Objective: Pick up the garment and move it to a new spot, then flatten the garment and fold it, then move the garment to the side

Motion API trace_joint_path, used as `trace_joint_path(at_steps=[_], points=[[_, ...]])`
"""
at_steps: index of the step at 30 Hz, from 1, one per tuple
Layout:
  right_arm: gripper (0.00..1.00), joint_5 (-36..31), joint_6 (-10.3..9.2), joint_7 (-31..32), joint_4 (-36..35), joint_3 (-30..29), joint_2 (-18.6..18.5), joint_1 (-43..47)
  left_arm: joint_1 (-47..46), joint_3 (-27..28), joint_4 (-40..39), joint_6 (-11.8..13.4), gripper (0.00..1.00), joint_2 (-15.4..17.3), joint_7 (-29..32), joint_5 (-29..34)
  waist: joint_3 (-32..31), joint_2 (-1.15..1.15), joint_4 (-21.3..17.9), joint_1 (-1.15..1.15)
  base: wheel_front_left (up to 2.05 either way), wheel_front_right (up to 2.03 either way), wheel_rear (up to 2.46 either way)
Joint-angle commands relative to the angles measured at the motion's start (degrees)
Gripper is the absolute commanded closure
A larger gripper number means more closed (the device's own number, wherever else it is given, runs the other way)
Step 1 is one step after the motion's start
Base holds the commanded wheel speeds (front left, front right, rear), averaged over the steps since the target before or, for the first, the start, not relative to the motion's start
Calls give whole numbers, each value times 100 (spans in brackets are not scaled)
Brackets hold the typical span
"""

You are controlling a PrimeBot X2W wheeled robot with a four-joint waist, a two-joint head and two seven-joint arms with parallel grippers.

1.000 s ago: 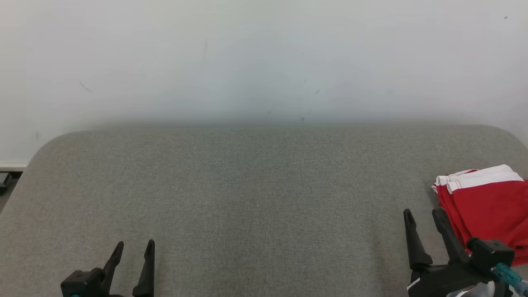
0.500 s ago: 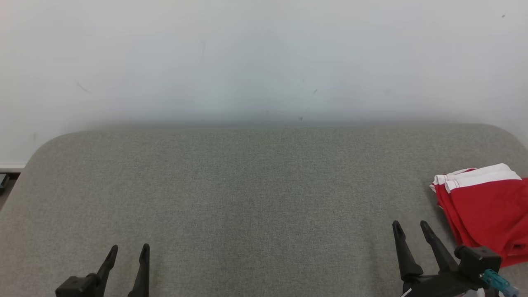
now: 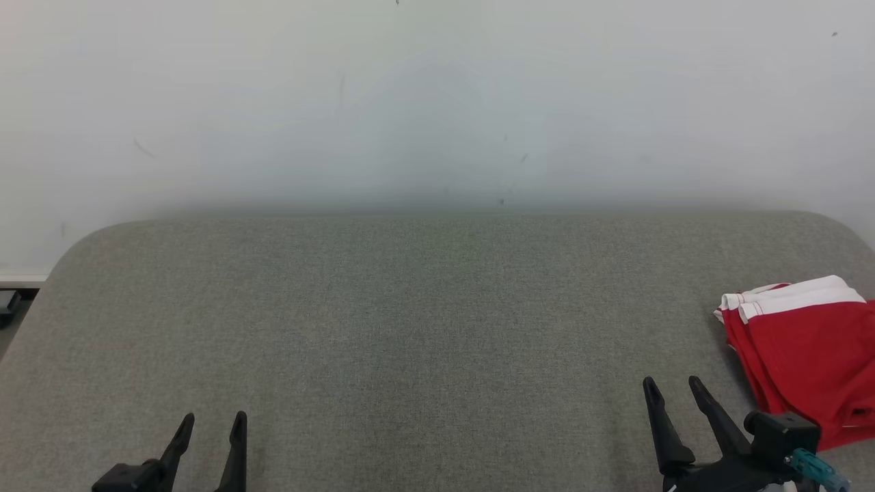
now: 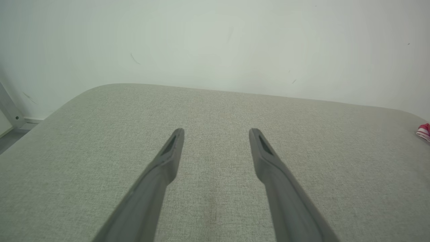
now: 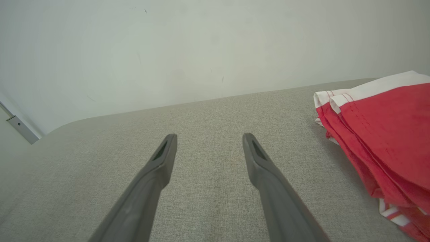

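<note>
The garment [image 3: 806, 355] is red with white bands, folded into a flat stack at the right edge of the grey padded surface [image 3: 424, 328]. In the right wrist view the garment [image 5: 386, 134] lies to the right of my fingers, apart from them. A corner of the garment [image 4: 424, 131] peeks in at the far right of the left wrist view. My right gripper [image 3: 673, 389] is open just left of the garment, holding nothing. My left gripper [image 3: 213, 425] is open over the near left of the surface, empty too.
A white wall [image 3: 437, 102] rises right behind the grey surface. The surface has rounded far corners, and a strip of floor [image 3: 10, 307] shows past its left edge. A metal bracket [image 5: 20, 126] is fixed low on the wall.
My right gripper has drawn back down and left, away from the garment's near edge. My left gripper has sunk slightly lower in view. The garment lies where it was.
</note>
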Motion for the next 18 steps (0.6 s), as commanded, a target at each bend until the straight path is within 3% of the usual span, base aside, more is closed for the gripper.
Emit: trace_joint_path(at_steps=[1,15,16,18], points=[[0,-34,-7,17,1,-5,-12,44,57,18,-35,2,0,36,2,-88,-3,0,-2,0,0,0,0],[0,-15,-7,63,-14,-29,-11,59,45,-21,-84,76,0,70,51,-88,9,0,18,0,0,0,0],[100,2,0,68,0,-16,0,11,21,-23,-68,60,100,23,43,-74,9,0,18,0,0,0,0],[100,8,0,75,84,-13,12,38,45,-38,5,53,100,-29,45,-80,8,0,19,0,0,0,0]])
